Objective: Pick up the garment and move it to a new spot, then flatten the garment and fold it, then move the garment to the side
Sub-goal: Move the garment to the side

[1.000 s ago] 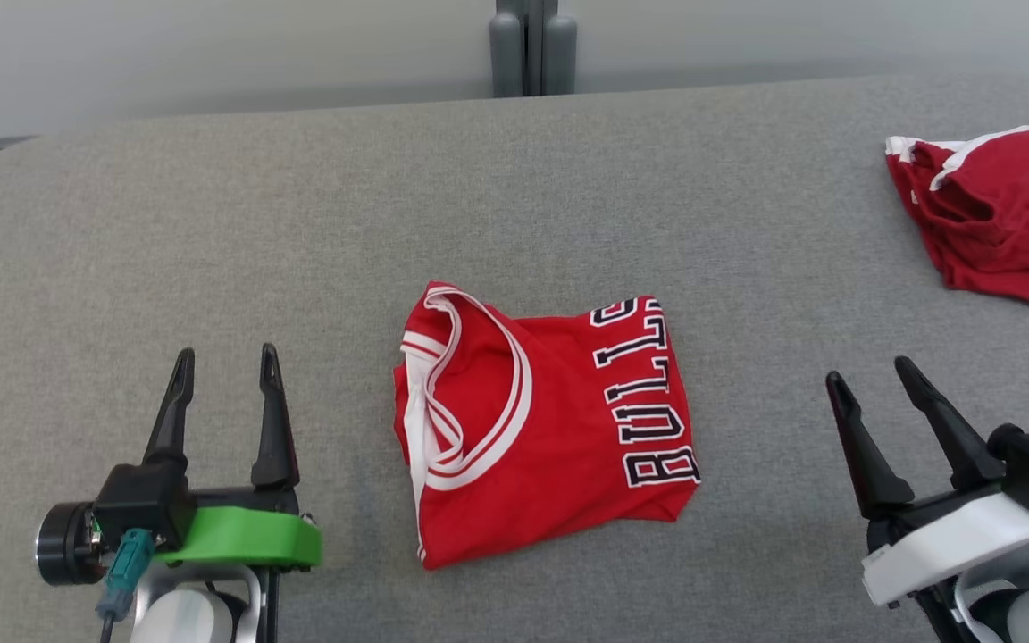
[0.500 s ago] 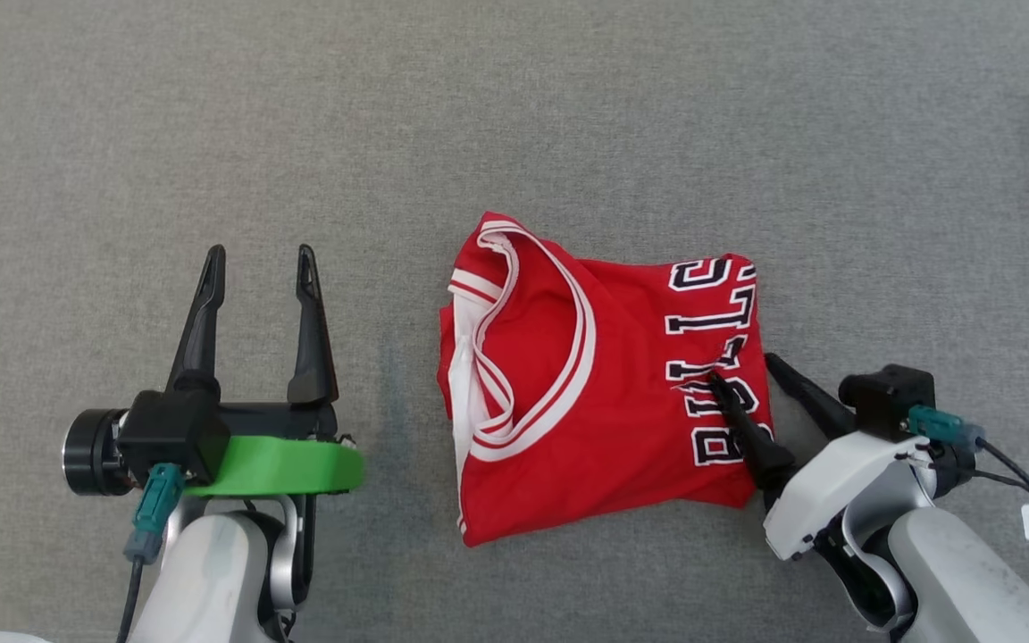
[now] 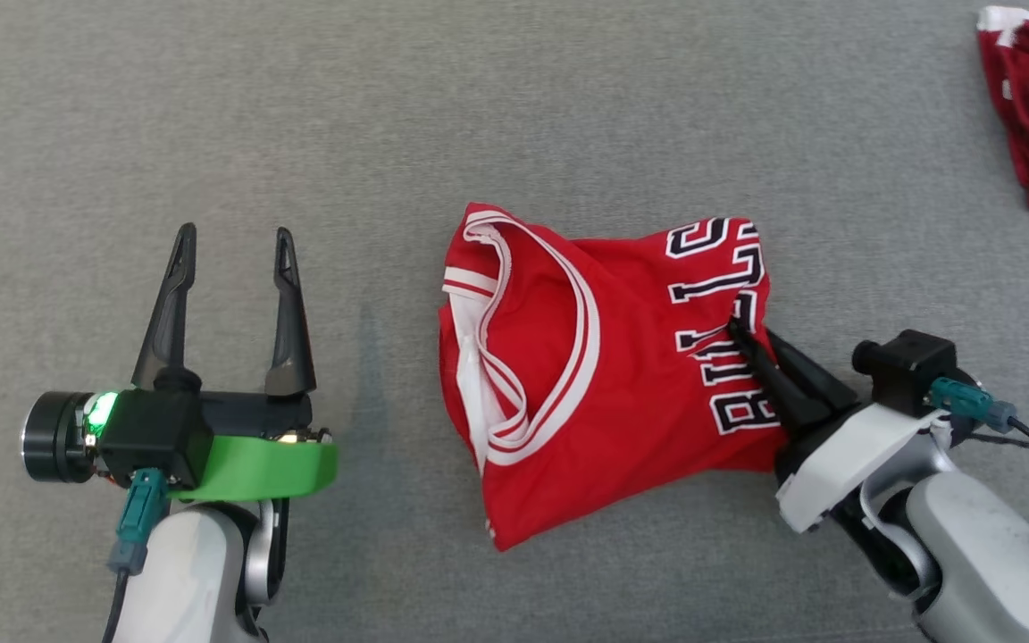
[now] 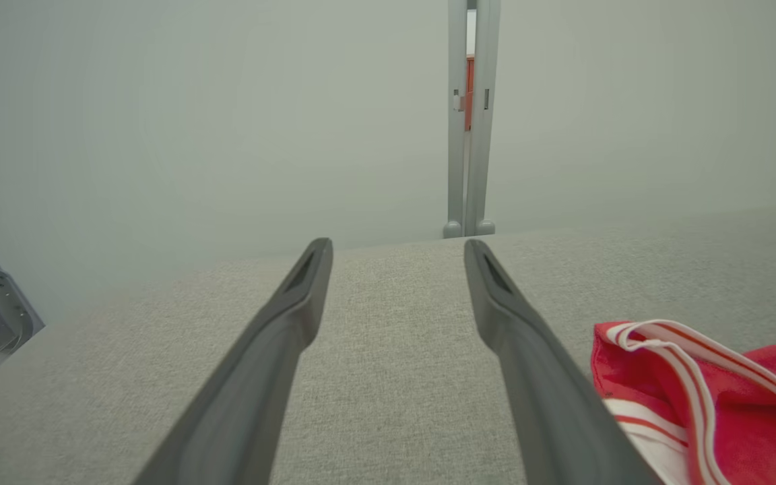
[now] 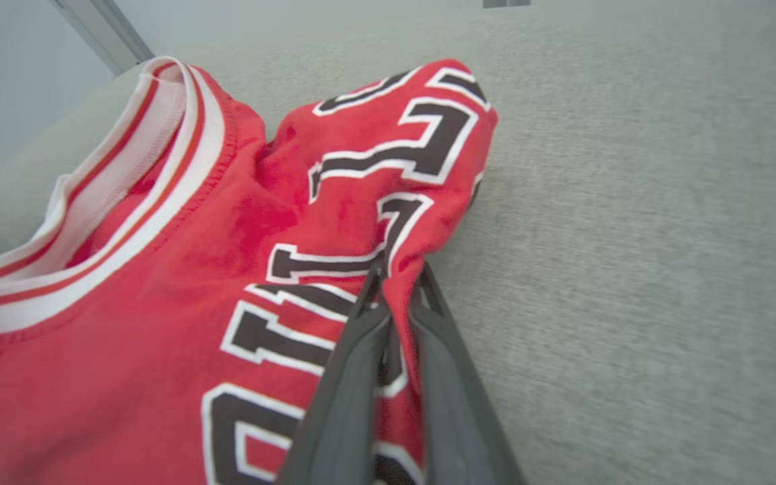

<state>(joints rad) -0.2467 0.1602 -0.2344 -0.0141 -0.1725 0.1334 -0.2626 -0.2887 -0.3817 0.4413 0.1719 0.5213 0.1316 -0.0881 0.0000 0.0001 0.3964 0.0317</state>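
Folded red jersey (image 3: 622, 402) on grey surface (image 3: 211, 107). Right end effector (image 3: 740, 330) clamped on its right edge; left end effector (image 3: 233, 239) spread wide, empty.

robot test lab: bare pale wall (image 4: 159, 101), grey fabric table (image 3: 514, 107)

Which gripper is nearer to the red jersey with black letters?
Right. The right gripper is shut on the lettered edge of the jersey, touching it. The left gripper stands open off the collar side, apart from the cloth.
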